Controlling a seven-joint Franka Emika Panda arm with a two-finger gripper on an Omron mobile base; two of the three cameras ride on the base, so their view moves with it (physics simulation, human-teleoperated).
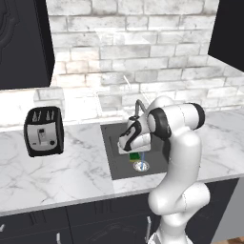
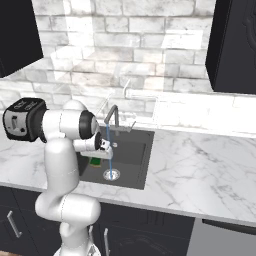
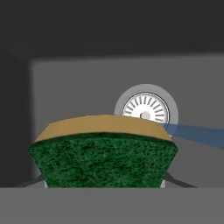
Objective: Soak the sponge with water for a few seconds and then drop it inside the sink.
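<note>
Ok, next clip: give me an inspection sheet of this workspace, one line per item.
Surface: white marble counter around the sink, a dark basin with a round silver drain.
Job's things: sponge held over the basin, green side facing the hand camera; water running from the tap to the drain, beside the sponge.
Clutter: toaster on the counter.
Grippers: gripper shut on the sponge.
Cables: nothing seen.
Surroundings: brick wall, dark cabinets.

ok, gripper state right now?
Gripper: closed on the sponge, held over the sink.
</note>
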